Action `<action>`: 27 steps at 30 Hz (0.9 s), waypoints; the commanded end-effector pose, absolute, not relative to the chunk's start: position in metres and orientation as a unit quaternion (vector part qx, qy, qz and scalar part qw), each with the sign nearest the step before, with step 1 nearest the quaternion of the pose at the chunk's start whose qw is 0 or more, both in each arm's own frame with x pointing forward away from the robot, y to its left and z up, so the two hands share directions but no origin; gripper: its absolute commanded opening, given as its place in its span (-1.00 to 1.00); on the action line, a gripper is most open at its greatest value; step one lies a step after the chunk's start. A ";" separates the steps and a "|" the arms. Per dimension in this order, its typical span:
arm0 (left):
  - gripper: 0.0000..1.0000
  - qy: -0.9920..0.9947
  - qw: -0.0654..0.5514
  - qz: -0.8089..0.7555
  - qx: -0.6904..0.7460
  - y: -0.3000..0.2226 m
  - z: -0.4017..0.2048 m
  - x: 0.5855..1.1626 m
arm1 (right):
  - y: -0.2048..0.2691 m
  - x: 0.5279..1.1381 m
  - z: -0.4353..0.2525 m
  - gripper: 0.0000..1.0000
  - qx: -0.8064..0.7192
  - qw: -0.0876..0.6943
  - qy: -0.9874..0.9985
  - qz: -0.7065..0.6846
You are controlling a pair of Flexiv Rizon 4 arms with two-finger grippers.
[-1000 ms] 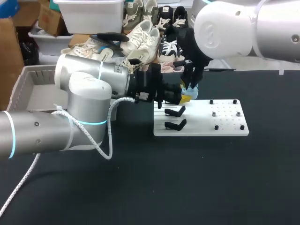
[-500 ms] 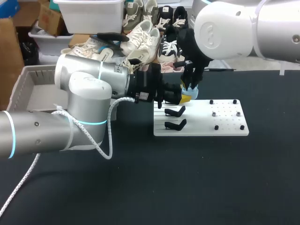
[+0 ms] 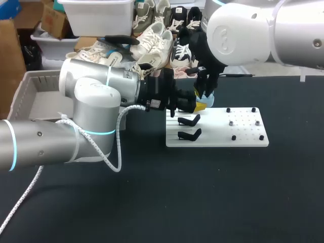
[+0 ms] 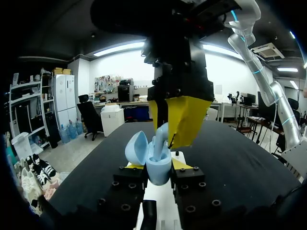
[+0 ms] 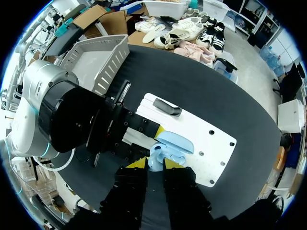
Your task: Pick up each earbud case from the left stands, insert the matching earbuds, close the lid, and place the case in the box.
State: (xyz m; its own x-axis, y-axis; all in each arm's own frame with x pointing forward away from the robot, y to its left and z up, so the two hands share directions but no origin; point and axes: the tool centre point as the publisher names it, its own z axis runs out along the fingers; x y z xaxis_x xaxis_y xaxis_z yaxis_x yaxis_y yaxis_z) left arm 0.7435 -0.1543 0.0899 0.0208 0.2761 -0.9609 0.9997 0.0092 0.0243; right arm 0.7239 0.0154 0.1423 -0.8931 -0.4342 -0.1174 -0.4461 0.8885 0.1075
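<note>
- Now the left gripper (image 3: 201, 106) sits just above the centre of the head view. Its jaws are closed on the light blue earbud case (image 4: 158, 169), one finger on each side, and the lid (image 4: 136, 147) stands open.
- The right gripper (image 5: 153, 165) hangs directly over the case, and its jaws pinch a light blue earbud (image 4: 161, 136) whose lower end is at the case's mouth.
- We think the earbud can catch on the rim if it comes down slightly off its socket. A push from above may then turn the case in the left fingers or press it out of them.
- We also see a risk that the yellow tips hit each other or the lid, because the two grippers are very close.
- If the earbud is let go before it is seated, it may fall on the white board (image 3: 243, 129) below.
- We count one case, one earbud in view, two black stands (image 3: 190, 120) left of centre on one board, and four black pegs (image 3: 228, 110) on its right part.
- One grey box (image 3: 25, 86) waits at the left edge of the frame, well apart from the case.
</note>
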 end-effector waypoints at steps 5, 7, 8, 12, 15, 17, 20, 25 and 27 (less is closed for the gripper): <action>-1.00 0.562 0.436 -0.416 0.566 -0.154 0.090 0.743 | 0.018 0.724 0.141 -1.00 -0.229 0.043 0.970 0.065; -1.00 0.562 0.436 -0.416 0.566 -0.154 0.090 0.743 | 0.018 0.724 0.140 -1.00 -0.231 0.043 0.970 0.065; -1.00 0.562 0.436 -0.416 0.566 -0.154 0.090 0.743 | 0.018 0.725 0.140 -1.00 -0.233 0.042 0.970 0.064; -1.00 0.562 0.436 -0.416 0.566 -0.154 0.090 0.743 | 0.017 0.726 0.140 -1.00 -0.240 0.042 0.968 0.060; -1.00 0.562 0.436 -0.416 0.566 -0.154 0.090 0.743 | 0.014 0.727 0.139 -1.00 -0.246 0.041 0.967 0.055; -1.00 0.562 0.436 -0.416 0.566 -0.154 0.090 0.743 | 0.013 0.727 0.139 -1.00 -0.248 0.042 0.966 0.053; -1.00 0.562 0.436 -0.416 0.566 -0.154 0.090 0.743 | 0.012 0.728 0.139 -1.00 -0.250 0.042 0.966 0.052; -1.00 0.562 0.436 -0.416 0.566 -0.154 0.090 0.743 | 0.011 0.728 0.138 -1.00 -0.253 0.041 0.965 0.050; -1.00 0.562 0.436 -0.416 0.566 -0.154 0.090 0.743 | 0.011 0.728 0.137 -1.00 -0.254 0.040 0.965 0.050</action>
State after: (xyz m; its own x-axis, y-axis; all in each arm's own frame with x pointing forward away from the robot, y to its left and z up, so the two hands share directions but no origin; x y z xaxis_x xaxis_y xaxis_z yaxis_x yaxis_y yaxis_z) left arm 0.7435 -0.1548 0.0896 0.0206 0.2761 -0.9609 0.9997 0.0092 0.0241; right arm 0.7264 0.0123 0.1378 -0.8678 -0.4852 -0.1070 -0.4937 0.8664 0.0754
